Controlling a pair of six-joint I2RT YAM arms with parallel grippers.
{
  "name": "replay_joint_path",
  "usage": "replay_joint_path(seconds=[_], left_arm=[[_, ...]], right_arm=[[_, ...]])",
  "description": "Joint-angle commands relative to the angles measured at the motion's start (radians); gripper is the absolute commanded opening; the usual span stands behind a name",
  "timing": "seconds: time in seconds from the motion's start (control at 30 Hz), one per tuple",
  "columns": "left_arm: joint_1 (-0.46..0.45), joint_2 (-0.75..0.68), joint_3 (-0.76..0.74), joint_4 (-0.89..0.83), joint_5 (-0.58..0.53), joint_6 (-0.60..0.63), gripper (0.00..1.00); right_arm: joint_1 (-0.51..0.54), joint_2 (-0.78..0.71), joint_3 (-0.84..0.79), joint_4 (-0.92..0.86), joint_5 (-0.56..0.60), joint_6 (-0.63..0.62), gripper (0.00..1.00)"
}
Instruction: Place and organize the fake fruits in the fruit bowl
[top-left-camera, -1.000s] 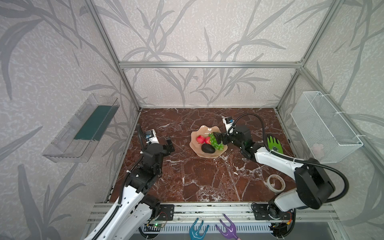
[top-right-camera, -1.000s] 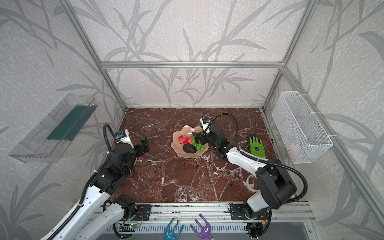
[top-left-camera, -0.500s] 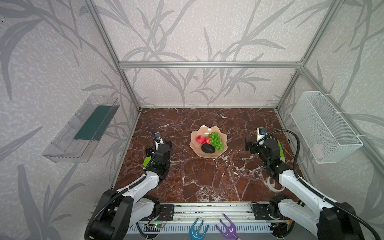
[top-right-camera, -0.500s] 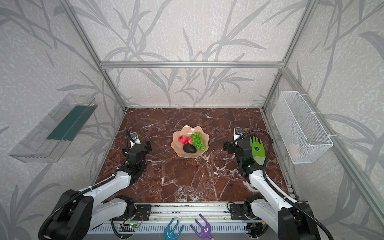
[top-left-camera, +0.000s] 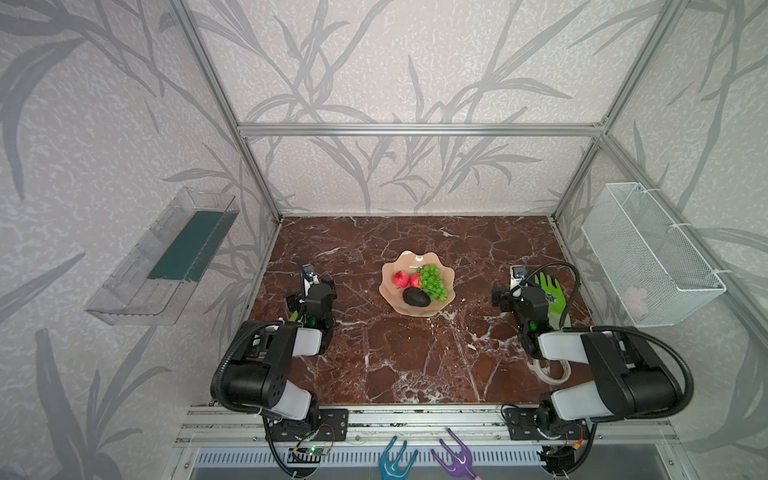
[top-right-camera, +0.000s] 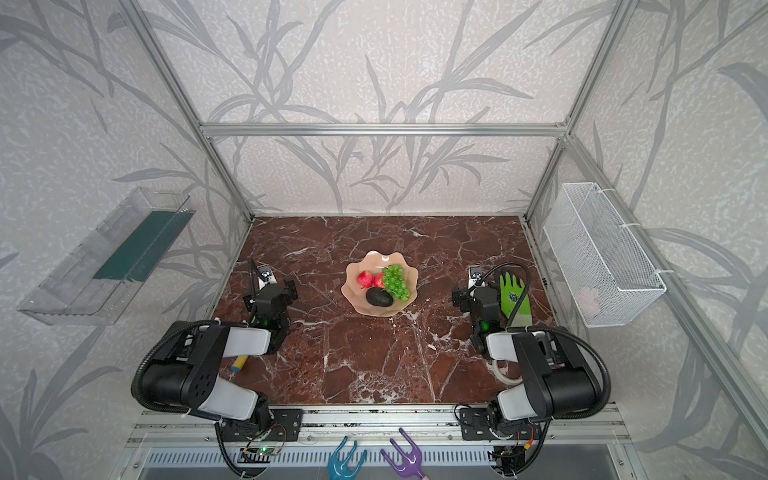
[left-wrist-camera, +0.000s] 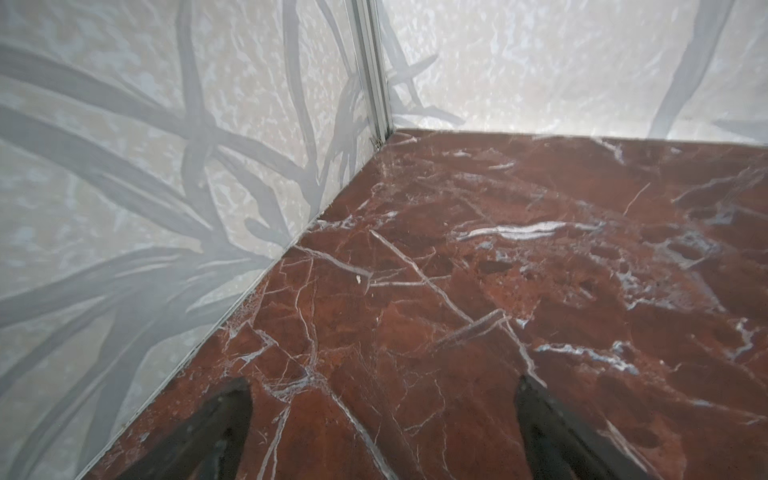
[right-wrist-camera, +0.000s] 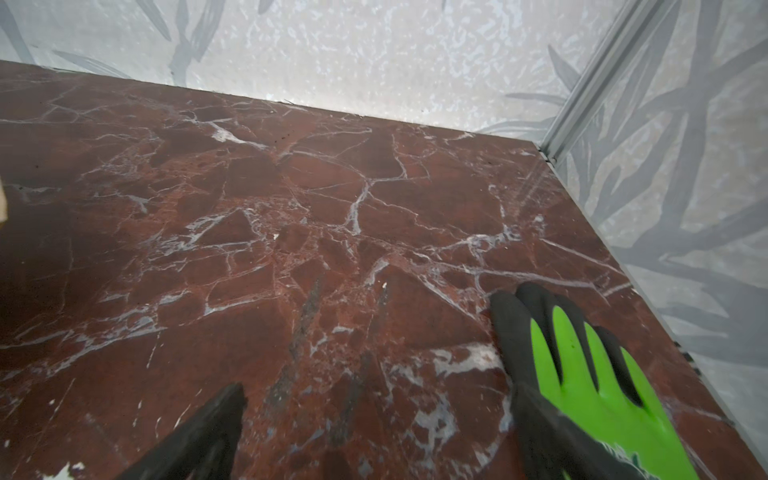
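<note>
The peach-pink fruit bowl stands mid-table in both top views. Inside it lie two red apples, a bunch of green grapes and a dark avocado. My left gripper hovers low near the left wall, well left of the bowl. It is open, with only bare marble between its fingers. My right gripper is right of the bowl, open and empty. The bowl does not show in the left wrist view.
A green glove lies just beside my right gripper's outer finger. A white tape roll sits under the right forearm. A yellow-and-blue marker lies under the left arm. A white mesh basket and a clear shelf hang on the side walls.
My right gripper has left the bowl and drawn back to the right beside the glove; the grapes stay in the bowl. The left arm has folded back toward the front.
</note>
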Motion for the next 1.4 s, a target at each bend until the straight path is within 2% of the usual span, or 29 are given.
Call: replay_joint_path(seconds=[0.0,0.07,0.1,0.17,0.2,0.37,0.43,0.53,0.6,0.67,0.73,0.83,0.93,1.03,1.37], left_arm=[[0.028,-0.013,0.07,-0.074,0.053,-0.02,0.99],[0.05,0.032,0.098,-0.06,0.083,-0.009,0.99],[0.053,0.016,0.121,-0.144,0.091,-0.034,0.99],[0.056,0.008,0.122,-0.15,0.095,-0.035,0.99],[0.055,0.022,0.107,-0.091,0.095,-0.022,0.99],[0.054,0.023,0.104,-0.086,0.09,-0.017,0.99],[0.06,0.025,0.129,-0.134,0.113,-0.024,0.99],[0.06,0.057,0.238,-0.315,0.143,-0.007,0.99],[0.059,0.064,0.252,-0.329,0.136,-0.006,0.99],[0.059,0.043,0.201,-0.252,0.104,-0.021,0.99],[0.059,0.008,0.074,-0.04,0.082,-0.031,0.99],[0.062,-0.008,-0.022,0.121,0.139,-0.02,0.99],[0.064,0.006,0.036,0.016,0.156,-0.02,0.99],[0.065,0.014,0.057,-0.017,0.163,-0.018,0.99],[0.068,0.016,0.058,-0.01,0.166,-0.014,0.99]], right_arm=[[-0.003,0.102,-0.035,0.296,-0.055,-0.042,0.99],[-0.008,0.04,-0.014,0.155,-0.089,-0.037,0.99],[-0.008,0.034,0.002,0.118,-0.099,-0.04,0.99],[-0.009,0.068,0.003,0.163,-0.094,-0.04,0.99],[-0.009,0.083,-0.004,0.207,-0.087,-0.043,0.99],[-0.009,0.068,0.005,0.161,-0.064,-0.032,0.99],[-0.009,0.074,0.013,0.16,-0.059,-0.033,0.99],[-0.009,0.072,0.011,0.159,-0.058,-0.031,0.99],[-0.009,0.073,0.009,0.163,-0.056,-0.031,0.99],[-0.009,0.072,0.002,0.173,-0.055,-0.03,0.99],[-0.009,0.074,-0.013,0.202,-0.054,-0.031,0.99],[-0.009,0.075,-0.014,0.208,-0.052,-0.031,0.99],[-0.009,0.073,0.003,0.174,-0.05,-0.029,0.99],[-0.009,0.071,0.012,0.154,-0.045,-0.027,0.99],[-0.009,0.069,0.027,0.124,-0.033,-0.023,0.99]])
